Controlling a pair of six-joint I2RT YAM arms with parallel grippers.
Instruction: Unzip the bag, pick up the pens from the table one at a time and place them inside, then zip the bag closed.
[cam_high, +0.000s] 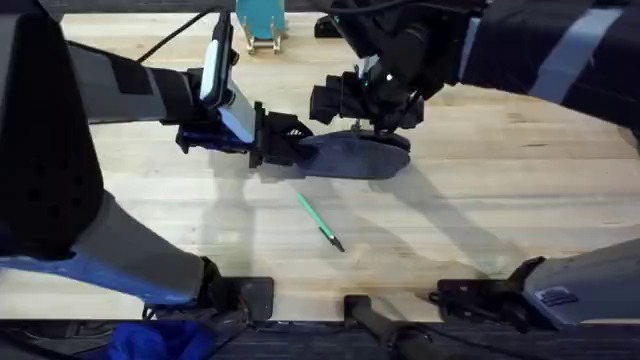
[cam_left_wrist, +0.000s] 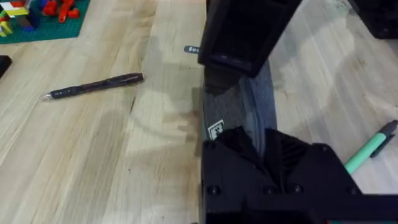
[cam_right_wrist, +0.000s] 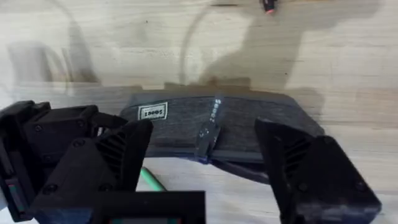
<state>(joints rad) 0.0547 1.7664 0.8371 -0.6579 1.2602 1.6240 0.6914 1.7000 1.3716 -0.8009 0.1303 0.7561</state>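
1. The bag (cam_high: 352, 157) is held up off the table (cam_high: 520, 190), a little toward 12 o'clock from the table's middle in the overhead view, its long side running from 9 to 3 o'clock.
2. The left gripper (cam_high: 290, 143) reaches in from 9 o'clock and meets the bag's 9 o'clock end. In the left wrist view its black fingers (cam_left_wrist: 249, 158) sit on either side of that end of the bag (cam_left_wrist: 245, 102), clamped on the fabric.
3. The right gripper (cam_high: 372, 122) hangs over the bag's 12 o'clock edge, coming in from about 1 o'clock.
4. In the right wrist view its fingers (cam_right_wrist: 311, 165) stand wide apart, one on each side of the zipper pull (cam_right_wrist: 207, 134); they grip nothing.
5. The bag (cam_right_wrist: 249, 124) in that view shows a small white label (cam_right_wrist: 153, 112) near the end where the left gripper (cam_right_wrist: 46, 134) holds it. Whether the zipper is open, I cannot tell.
6. The green pen (cam_high: 319, 222) lies on the table toward 6 o'clock from the bag, apart from it, slanted from 11 to 5 o'clock with its dark tip at the 5 o'clock end.
7. The black pen (cam_left_wrist: 93, 86) lies on bare wood in the left wrist view, well apart from the bag.
8. Beyond it sits a green mat (cam_left_wrist: 43, 18) with toy bricks.
9. A teal stand (cam_high: 261, 22) rests at the table's 12 o'clock edge.
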